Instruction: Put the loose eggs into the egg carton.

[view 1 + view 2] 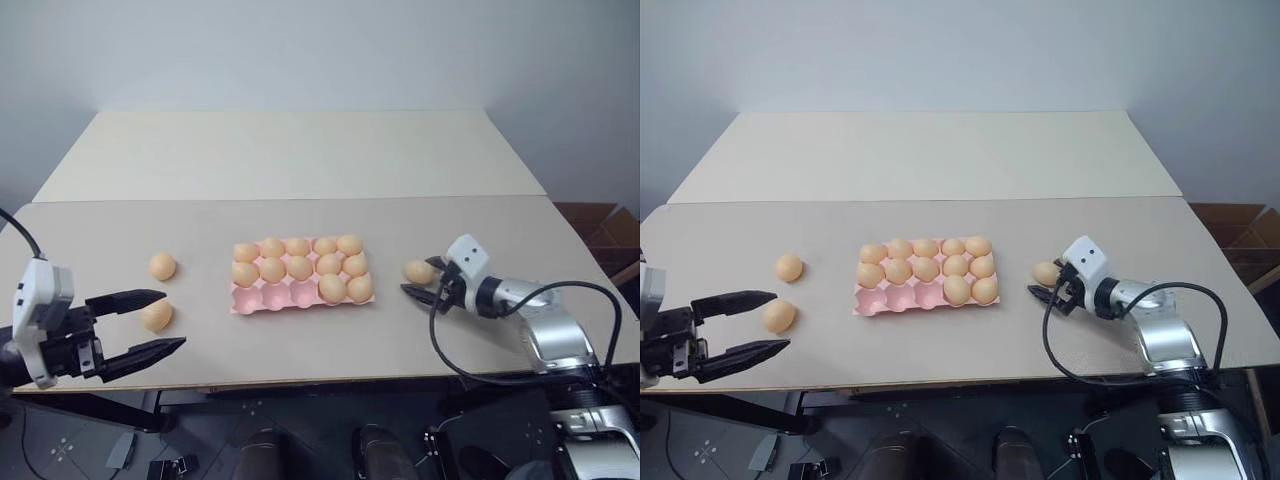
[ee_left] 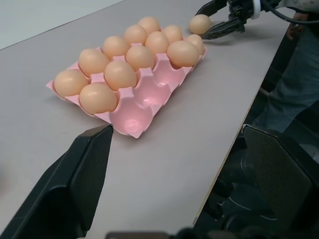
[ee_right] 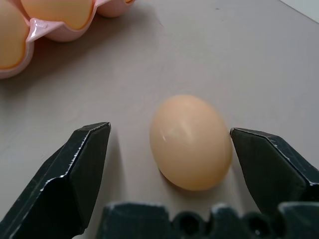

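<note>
Pincer, left (image 1: pixel 150 322): fingers spread wide and holding nothing, poised over the near left part of the desk (image 1: pixel 300 150), pointing toward the carton.

Loose eggs, left group: one egg (image 1: pixel 156 316) lying on the desk between the left pincer's two fingers as seen from the head, whether touched cannot be told; a second egg (image 1: pixel 162 266) a little farther back, apart from the first and well left of the carton.

Egg carton (image 1: pixel 262 297): pale pink tray, three rows of five cups, lying flat near the middle of the desk's front half. Far row: five eggs. Middle row: five eggs. Near row: two eggs in the two cups at the right end; three cups at the left end bare. Twelve eggs seated in all.

Loose egg, right (image 3: pixel 192 142): lying on the desk just right of the carton, apart from it.

Pincer, right (image 1: pixel 418 279): fingers parted and set to either side of that egg, a gap showing on the one side, the other finger (image 3: pixel 271 164) very close to the shell; not clamped on it.

Edges and room: front edge of the desk runs close below the left pincer and a short way in front of the carton. Bare desk between the left eggs and the carton, and a narrower strip between the carton and the right egg. A seam crosses the desk behind the carton; the far half beyond it lies bare. A cardboard box (image 1: pixel 600 225) stands off the right edge
</note>
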Robot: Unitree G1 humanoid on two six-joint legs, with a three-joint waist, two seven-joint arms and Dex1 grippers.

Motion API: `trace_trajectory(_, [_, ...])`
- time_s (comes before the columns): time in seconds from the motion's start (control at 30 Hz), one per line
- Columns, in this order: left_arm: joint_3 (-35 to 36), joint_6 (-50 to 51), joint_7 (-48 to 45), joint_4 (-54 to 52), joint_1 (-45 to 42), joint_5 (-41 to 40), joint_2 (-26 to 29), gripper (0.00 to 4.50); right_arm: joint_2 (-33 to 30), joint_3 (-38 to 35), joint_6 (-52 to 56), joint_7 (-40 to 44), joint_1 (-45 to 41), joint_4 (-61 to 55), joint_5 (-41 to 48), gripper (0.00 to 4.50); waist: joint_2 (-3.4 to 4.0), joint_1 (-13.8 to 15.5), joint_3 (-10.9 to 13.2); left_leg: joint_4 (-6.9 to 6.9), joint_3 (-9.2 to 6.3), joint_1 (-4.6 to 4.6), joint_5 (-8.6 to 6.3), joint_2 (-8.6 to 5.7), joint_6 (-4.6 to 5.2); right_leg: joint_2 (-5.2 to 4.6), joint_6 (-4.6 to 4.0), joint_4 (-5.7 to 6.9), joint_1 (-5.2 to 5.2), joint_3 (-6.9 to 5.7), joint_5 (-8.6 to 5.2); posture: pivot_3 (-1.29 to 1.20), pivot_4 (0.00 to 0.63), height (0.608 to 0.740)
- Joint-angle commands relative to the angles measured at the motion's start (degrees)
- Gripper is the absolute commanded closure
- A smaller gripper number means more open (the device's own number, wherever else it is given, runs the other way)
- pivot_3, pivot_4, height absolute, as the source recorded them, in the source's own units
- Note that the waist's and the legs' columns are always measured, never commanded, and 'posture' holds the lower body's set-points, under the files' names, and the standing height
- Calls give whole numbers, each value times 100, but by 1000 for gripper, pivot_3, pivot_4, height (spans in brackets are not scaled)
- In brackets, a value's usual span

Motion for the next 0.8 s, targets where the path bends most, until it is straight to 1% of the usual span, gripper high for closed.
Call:
trace_trajectory(0.03, [180, -22, 108, -230, 38, -104, -46, 0, 63, -91, -21, -127, -277, 183, -38, 928, 0, -2, 0, 0, 1, 3, 0, 0, 0, 0, 0, 1, 1, 3, 1, 0, 150, 740])
trace_trajectory(0.13, [229, -19, 151, -290, 70, -156, -49, 0, 0, -115, 63, -67, -222, -201, 14, 1966, 0, 6, 0, 0, 3, 4, 0, 0, 0, 1, 1, 3, 1, 4, 1, 0, 150, 740])
trace_trajectory(0.17, [256, -24, 157, -310, 91, -174, -53, 0, -53, -120, 122, -40, -166, -490, 33, 2290, 0, 4, 0, 0, 3, 3, 0, 1, 0, 1, 1, 3, -1, 3, 1, 0, 150, 740])
trace_trajectory(0.2, [279, -28, 165, -329, 110, -188, -57, 0, -89, -119, 215, -27, -135, -785, 57, 2510, 1, 4, 0, 0, 3, 3, 0, 1, 0, 1, 1, 3, -1, 4, 1, 0, 150, 740])
trace_trajectory(0.3, [317, -33, 207, -373, 134, -224, -74, 0, 34, -94, 710, -94, -259, -1650, 292, 2510, 1, -12, 0, 0, 3, 0, 0, 2, 0, 1, 2, 3, -6, 6, 1, 0, 150, 740])
trace_trajectory(0.4, [291, -21, 251, -382, 92, -252, -56, 0, 470, 265, 1192, -323, -586, -2338, 374, 2510, 1, -44, 0, 0, 2, 7, 0, 10, 0, 9, 1, 6, -4, 12, 3, 0, 150, 740])
trace_trajectory(0.47, [270, -21, 262, -360, 60, -257, -34, 0, 658, 421, 1374, -377, -703, -2542, 385, 2510, 1, -50, 0, 0, 1, 11, 0, 23, -1, 24, -8, 6, -5, 17, 10, 0, 150, 740])
trace_trajectory(0.5, [280, -5, 270, -353, 41, -275, -18, 0, 927, 584, 1588, -491, -841, -2647, 439, 2510, 0, -39, 0, 1, 2, 11, 0, 36, -1, 37, -13, 5, -5, 17, 13, 0, 150, 740])
trace_trajectory(0.57, [305, 16, 284, -349, 28, -306, 3, 0, 1290, 829, 1829, -653, -1007, -2774, 454, 2510, -2, -31, -1, 1, 5, 12, 0, 58, -2, 57, -24, 3, -5, 12, 17, 0, 150, 740])
trace_trajectory(0.67, [375, 40, 327, -395, 97, -315, -14, 0, 1771, 1281, 1920, -819, -1227, -2588, 294, 2510, -1, -12, -1, 0, 13, 8, 1, 72, -3, 68, -42, 9, -16, 6, 15, 0, 150, 740])
trace_trajectory(0.8, [430, 56, 378, -489, 197, -339, -24, 0, 2040, 1810, 1976, -833, -1350, -2286, 87, 2510, -1, -4, -1, -1, 19, 6, 1, 72, -5, 66, -45, 7, -17, 6, 15, 0, 150, 740])
